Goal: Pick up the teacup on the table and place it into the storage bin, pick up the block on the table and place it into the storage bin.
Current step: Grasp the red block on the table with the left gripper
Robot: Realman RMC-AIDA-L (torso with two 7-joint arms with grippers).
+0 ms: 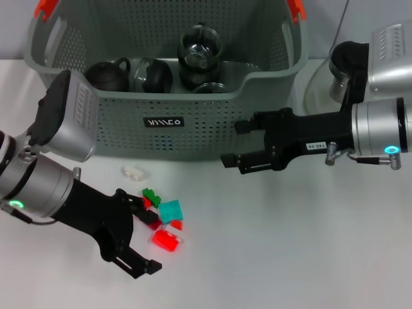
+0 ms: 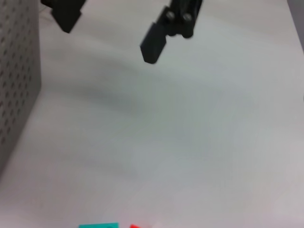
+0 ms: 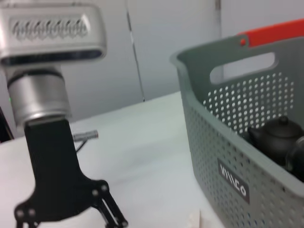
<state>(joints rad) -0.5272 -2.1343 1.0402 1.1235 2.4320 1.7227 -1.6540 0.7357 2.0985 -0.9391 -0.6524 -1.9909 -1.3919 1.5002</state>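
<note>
Several small blocks lie on the white table (image 1: 277, 244) in front of the storage bin (image 1: 164, 122): a teal block (image 1: 171, 211), a green one (image 1: 151, 195), a red one (image 1: 166, 240) and a pale one (image 1: 134, 172). My left gripper (image 1: 147, 237) is open low over the table, and the red block lies just beyond its fingertips. My right gripper (image 1: 237, 143) hangs open beside the bin's front right corner, holding nothing. No teacup shows on the table. Inside the bin are dark teapots (image 1: 108, 74) and glass vessels (image 1: 199, 46).
The bin's perforated wall (image 2: 14, 71) stands close to the blocks. The left wrist view shows the teal block (image 2: 97, 225) at the picture's edge and the right gripper (image 2: 109, 38) farther off. The right wrist view shows the left arm (image 3: 47, 156) and the bin (image 3: 228, 156).
</note>
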